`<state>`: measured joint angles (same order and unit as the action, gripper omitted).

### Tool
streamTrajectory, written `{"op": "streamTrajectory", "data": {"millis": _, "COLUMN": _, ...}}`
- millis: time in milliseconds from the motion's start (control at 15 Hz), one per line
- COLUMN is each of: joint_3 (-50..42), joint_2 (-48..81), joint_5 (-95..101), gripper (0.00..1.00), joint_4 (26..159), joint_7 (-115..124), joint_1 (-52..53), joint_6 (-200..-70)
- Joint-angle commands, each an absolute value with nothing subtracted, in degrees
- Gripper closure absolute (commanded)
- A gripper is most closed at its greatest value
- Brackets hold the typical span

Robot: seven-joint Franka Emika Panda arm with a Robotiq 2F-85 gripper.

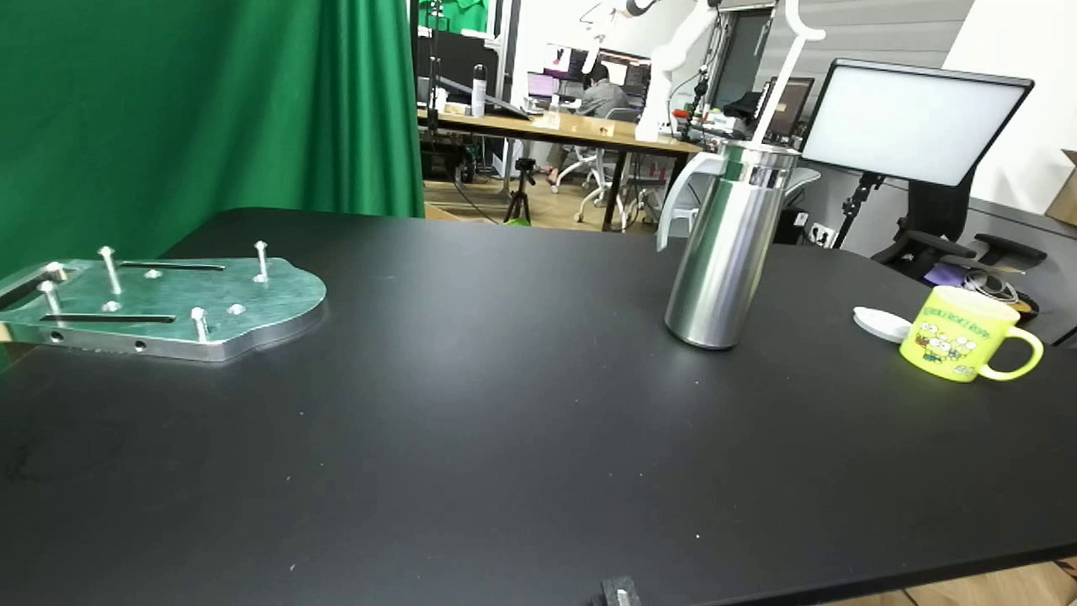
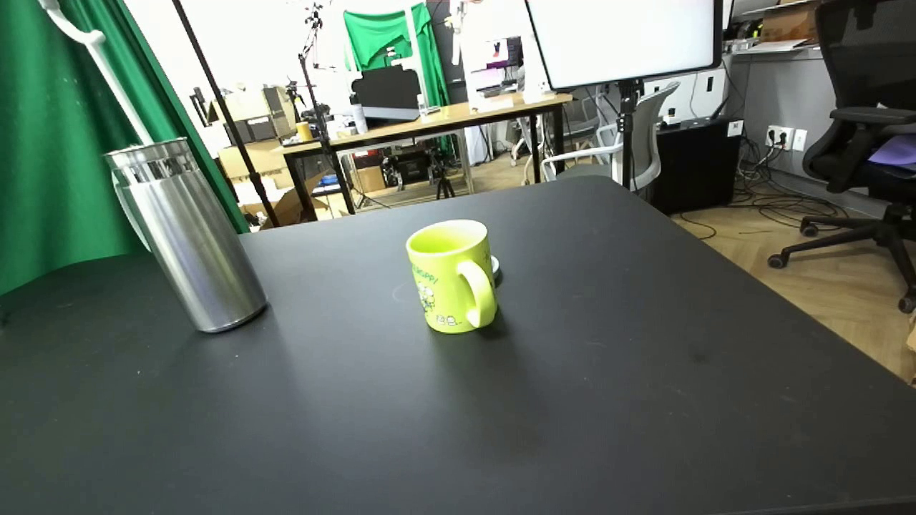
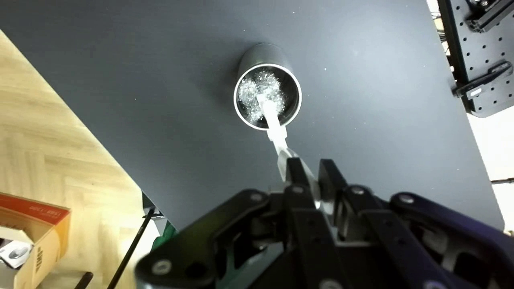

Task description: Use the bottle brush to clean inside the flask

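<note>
The gripper (image 3: 312, 163) grasps the brush (image 3: 276, 131) reaching into the flask (image 1: 729, 252), left of the mug (image 1: 955, 335) in both exterior views.

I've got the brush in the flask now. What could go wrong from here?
The flask stands on the table with nothing visible bracing it, so a hard sideways push could tip or slide it. The gripper holds the bottle brush away from its bristles, so it might twist or slip in the grip if they catch. Those bristles sit inside the flask; should they bind, pulling up may drag it along.
</note>
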<state>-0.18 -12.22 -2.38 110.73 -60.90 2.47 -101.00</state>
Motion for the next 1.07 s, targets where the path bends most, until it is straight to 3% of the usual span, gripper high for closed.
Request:
{"op": "streamTrajectory", "data": {"millis": 0, "joint_3": -1.02, "joint_2": -11.63, "joint_5": -2.3, "gripper": 0.96, "joint_4": 110.11, "joint_7": -62.43, "joint_1": 2.87, "joint_6": -101.01}}
{"op": "streamTrajectory", "data": {"millis": 1000, "joint_3": -1.52, "joint_2": -1.86, "joint_5": -4.05, "gripper": 0.96, "joint_4": 114.15, "joint_7": -66.62, "joint_1": 1.05, "joint_6": -101.7}}
